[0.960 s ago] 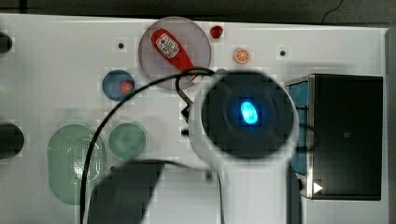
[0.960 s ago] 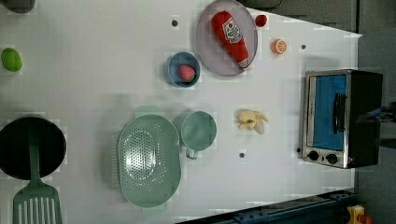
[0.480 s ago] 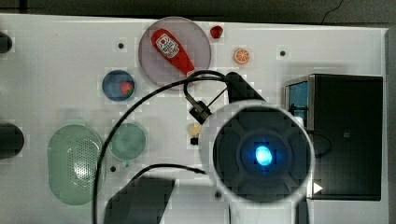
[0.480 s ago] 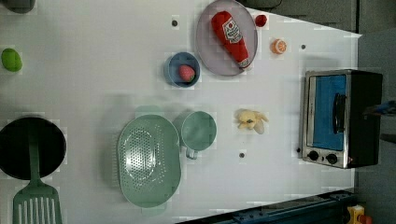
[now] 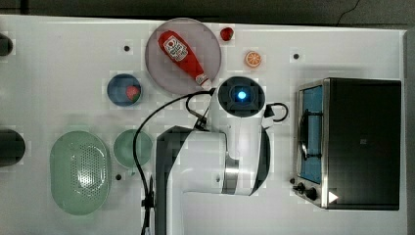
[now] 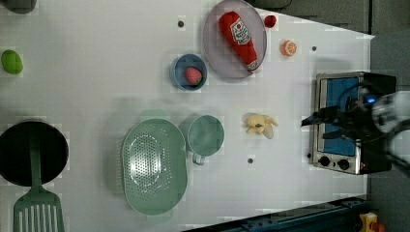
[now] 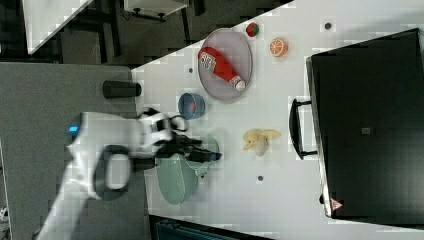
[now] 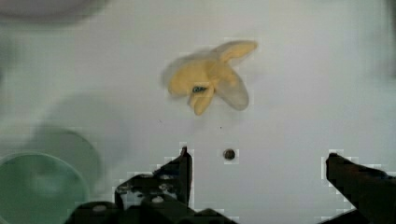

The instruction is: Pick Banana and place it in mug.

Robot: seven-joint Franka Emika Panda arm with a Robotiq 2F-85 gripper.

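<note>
Wrist view has the pincer (image 8: pixel 257 179) spread wide and empty above the desk (image 8: pixel 303 70), with the banana (image 8: pixel 210 81) lying ahead of its fingertips, peel splayed, not yet between them; the mug (image 8: pixel 37 189) sits off to one side

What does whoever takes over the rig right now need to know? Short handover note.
Gripper: open, empty, above the table with the banana ahead of it.
Banana: lying on the white table, between the mug and the toaster oven in the left view, untouched.
Mug: upright, empty, beside the green colander.
Done: nothing placed yet.
Left: descend, grasp banana, carry it to the mug, release.
</note>
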